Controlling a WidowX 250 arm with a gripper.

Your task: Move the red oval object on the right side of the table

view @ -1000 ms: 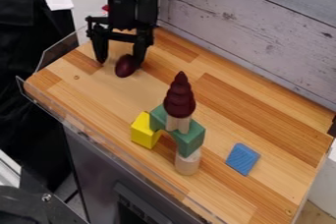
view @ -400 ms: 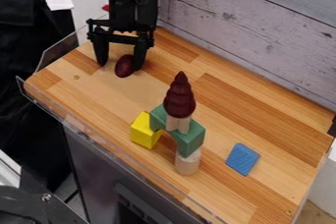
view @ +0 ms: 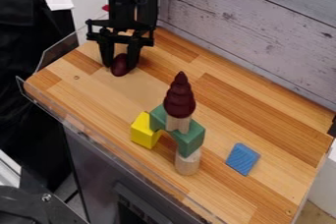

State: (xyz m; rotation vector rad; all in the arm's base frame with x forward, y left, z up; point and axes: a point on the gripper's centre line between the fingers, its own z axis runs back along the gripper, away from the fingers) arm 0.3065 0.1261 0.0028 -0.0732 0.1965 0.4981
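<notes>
The black gripper (view: 121, 65) hangs low over the table's far left part. Its two fingers stand close on either side of the dark red oval object (view: 119, 66), apparently touching it, and are closed in around it. That oval rests on the wooden table (view: 98, 93), its lower front part showing between the fingertips.
At mid-table a stack holds a dark red spiral cone (view: 180, 98) on top of a green arch (view: 191, 138), with a pale wooden cylinder (view: 187, 163) beneath. A yellow block (view: 144, 130) stands at its left. Farther right lies a blue block (view: 242, 159). A plank wall (view: 263, 31) runs behind.
The gripper's fingers, spread wide before, have come together around the red oval object. The oval has shifted slightly left. The blocks have stayed put.
</notes>
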